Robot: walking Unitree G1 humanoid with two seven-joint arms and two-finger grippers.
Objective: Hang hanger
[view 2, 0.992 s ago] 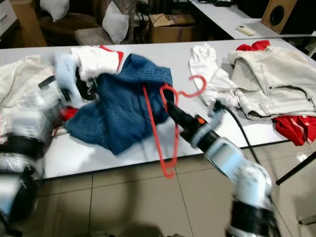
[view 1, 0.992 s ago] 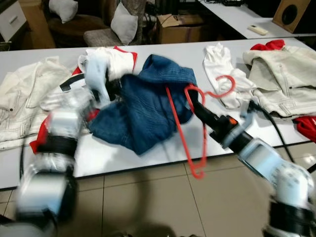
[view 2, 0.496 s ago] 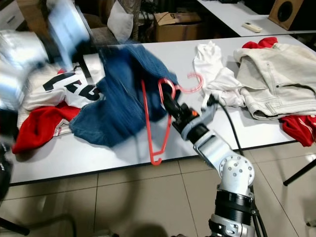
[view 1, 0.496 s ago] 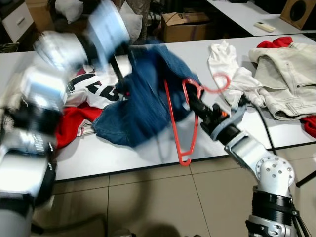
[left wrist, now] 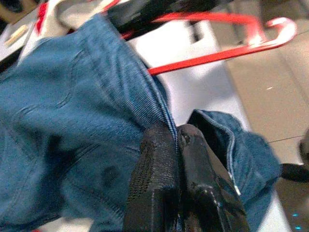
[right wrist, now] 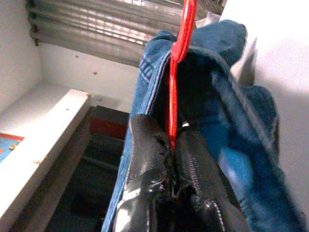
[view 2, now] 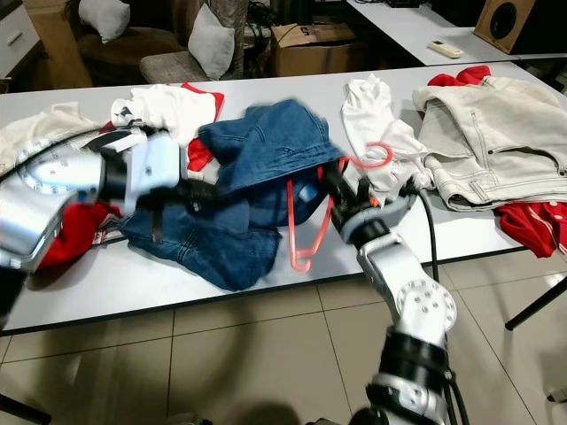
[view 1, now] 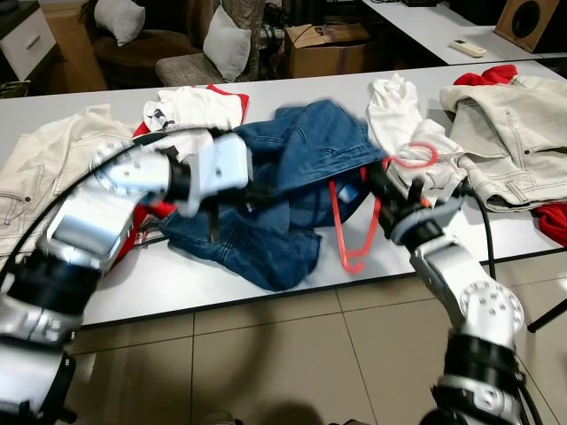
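White tabletop stretches right across the head view, beige tiled floor in front of it, and behind it at twelve o'clock a dim room with a brown armchair carrying pale cushions and an open cardboard box. Off at one o'clock, a second white table holds a remote control, with a wooden speaker at the far corner.

Starting at nine o'clock: a cream jacket lies flat, then a white and red shirt bunched behind the left arm. That left gripper is pinched shut on a fold of the blue denim garment, which sits heaped at table centre, its near edge spilling toward the table's front. Fingers pressed together with the denim seam caught between them, plain in the wrist view.

Next, the red plastic hanger: it stands at the denim's right edge, one shoulder tucked into the cloth, its hook curling over toward two o'clock. The right gripper is clamped on the hanger's red bar, fingers closed around it.

Further right, a white cloth lies crumpled, then a cream denim jacket at three o'clock with red fabric peeking from beneath.
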